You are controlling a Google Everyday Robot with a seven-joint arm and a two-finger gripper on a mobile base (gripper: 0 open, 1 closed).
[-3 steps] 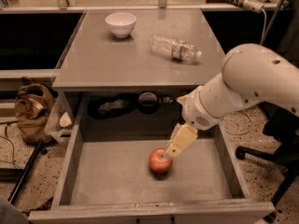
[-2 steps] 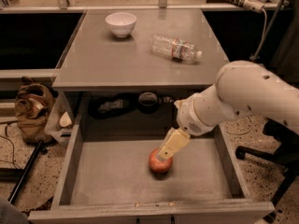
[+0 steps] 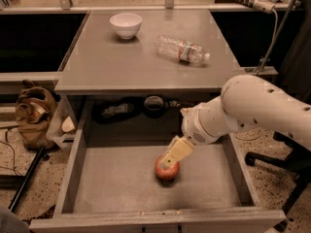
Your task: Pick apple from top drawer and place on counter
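Jaws shifted left, now at apple (image 3: pixel 167 170) top, inside top drawer (image 3: pixel 112 183).

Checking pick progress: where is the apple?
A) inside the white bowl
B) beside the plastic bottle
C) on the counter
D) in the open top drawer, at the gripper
D: the apple lies on the top drawer floor, with the gripper at its top.

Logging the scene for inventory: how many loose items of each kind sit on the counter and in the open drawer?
bowl: 1, on the counter
bottle: 1, on the counter
apple: 1, in the drawer, with the gripper at its top
Total: 3
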